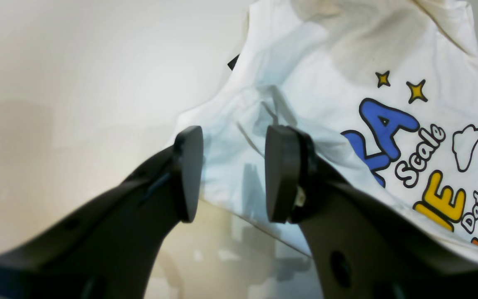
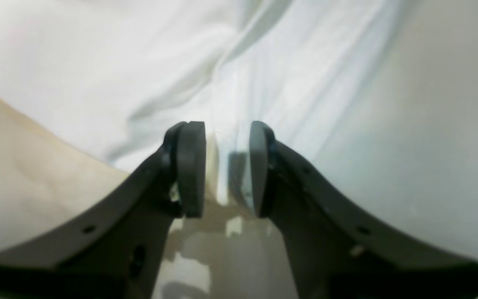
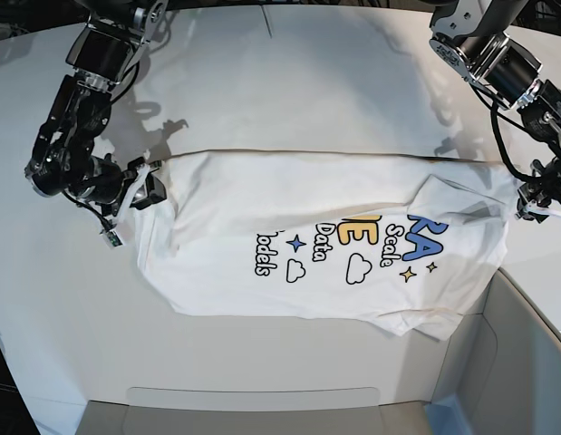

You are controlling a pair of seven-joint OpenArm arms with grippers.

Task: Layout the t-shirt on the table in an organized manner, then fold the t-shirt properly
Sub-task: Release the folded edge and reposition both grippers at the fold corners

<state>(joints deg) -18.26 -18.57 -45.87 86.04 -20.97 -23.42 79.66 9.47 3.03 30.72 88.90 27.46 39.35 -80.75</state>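
Observation:
The white t-shirt (image 3: 307, 245) lies spread on the table (image 3: 307, 82), printed side up, its blue, yellow and black lettering running sideways. My left gripper (image 3: 527, 204) is at the shirt's right end. In the left wrist view it (image 1: 235, 174) stands open, well above the table (image 1: 56, 104), with a wrinkled edge of the shirt (image 1: 326, 83) just beyond the pads. My right gripper (image 3: 146, 186) is at the shirt's left end. In the right wrist view it (image 2: 226, 168) is open, and a tip of the shirt (image 2: 98, 62) reaches into the gap, unpinched.
Grey bin-like panels border the table at the front (image 3: 253, 403) and at the front right (image 3: 525, 344). Both arms come in from the far corners (image 3: 90, 82) (image 3: 498, 54). Bare tabletop surrounds the shirt on the far side and the left.

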